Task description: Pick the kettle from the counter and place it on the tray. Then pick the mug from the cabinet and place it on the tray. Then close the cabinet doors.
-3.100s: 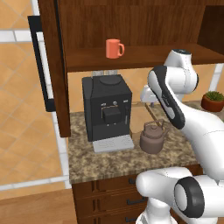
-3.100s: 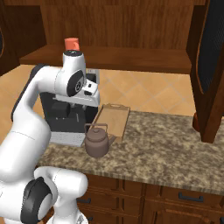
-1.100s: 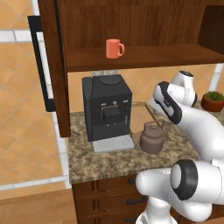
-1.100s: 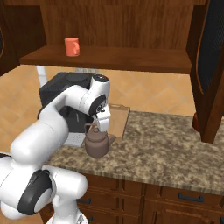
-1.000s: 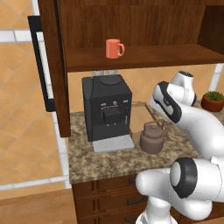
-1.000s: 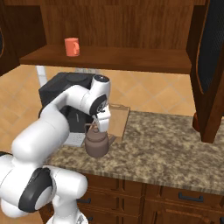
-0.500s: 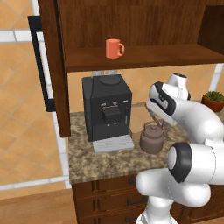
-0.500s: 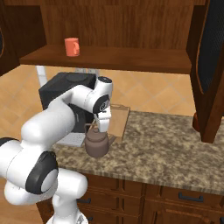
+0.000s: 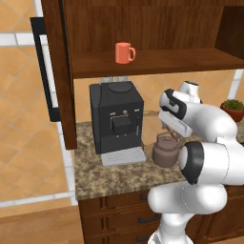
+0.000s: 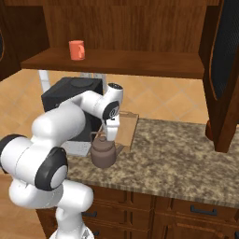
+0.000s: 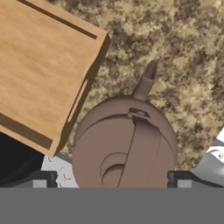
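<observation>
The squat brown kettle [image 9: 165,151] [image 10: 103,152] stands on the granite counter [image 10: 186,154] in front of the light-wood tray [image 10: 127,128] [image 11: 41,74]. My gripper [image 9: 170,136] [image 10: 111,137] hangs just above the kettle, pointing down. In the hand view the kettle [image 11: 124,146] lies close below, spout pointing up in the picture, with the open gripper [image 11: 111,179] standing one dark fingertip [image 11: 43,178] on either side. Nothing is gripped. The orange mug [image 9: 124,52] [image 10: 76,49] stands on the shelf of the open cabinet [image 9: 157,28].
A large black coffee machine [image 9: 116,121] [image 10: 70,98] stands left of the kettle. Cabinet doors hang open at the left [image 9: 52,71] and right [image 10: 224,70]. A potted plant [image 9: 233,107] sits at the far right of the counter.
The hand has come down from beside the coffee machine to just over the kettle, and in the last half second the arm has turned a little. The jaws have stayed wide.
</observation>
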Robot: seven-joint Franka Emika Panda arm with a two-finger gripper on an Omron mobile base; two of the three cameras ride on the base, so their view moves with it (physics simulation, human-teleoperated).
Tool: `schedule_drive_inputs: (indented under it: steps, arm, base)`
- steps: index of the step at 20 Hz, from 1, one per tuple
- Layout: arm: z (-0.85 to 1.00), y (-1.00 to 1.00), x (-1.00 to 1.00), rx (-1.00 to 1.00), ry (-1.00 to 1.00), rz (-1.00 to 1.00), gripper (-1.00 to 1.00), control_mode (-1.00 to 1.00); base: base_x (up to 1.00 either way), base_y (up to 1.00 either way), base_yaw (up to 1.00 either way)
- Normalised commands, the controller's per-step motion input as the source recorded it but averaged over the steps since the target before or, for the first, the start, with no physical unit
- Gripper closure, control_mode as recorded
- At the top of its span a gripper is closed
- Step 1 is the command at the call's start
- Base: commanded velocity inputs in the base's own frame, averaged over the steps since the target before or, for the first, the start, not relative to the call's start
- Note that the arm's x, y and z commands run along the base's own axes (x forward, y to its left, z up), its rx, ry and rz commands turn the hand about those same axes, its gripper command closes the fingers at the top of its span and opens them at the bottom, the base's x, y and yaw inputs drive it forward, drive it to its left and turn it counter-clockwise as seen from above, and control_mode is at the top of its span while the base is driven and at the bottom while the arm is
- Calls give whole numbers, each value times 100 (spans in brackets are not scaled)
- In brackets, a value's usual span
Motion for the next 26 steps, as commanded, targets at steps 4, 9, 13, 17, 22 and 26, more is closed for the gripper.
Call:
schedule_drive_inputs:
  steps: [4, 9, 13, 17, 22, 26]
  arm:
    - [-15, 0, 2, 0, 3, -2, -100, -100]
    - [-10, 0, -9, 0, 0, 0, 100, -100]
    - [-3, 0, -27, 0, -3, 0, 100, -100]
    - [2, 0, -26, 0, -13, -1, 100, -100]
    - [39, -2, -26, -1, -20, -6, 100, -100]
    - [52, -1, -7, -4, -23, -3, 100, -100]
  base:
    - [0, 0, 0]
    - [0, 0, 0]
    - [0, 0, 0]
    - [0, 0, 0]
    - [0, 0, 0]
    - [0, 0, 0]
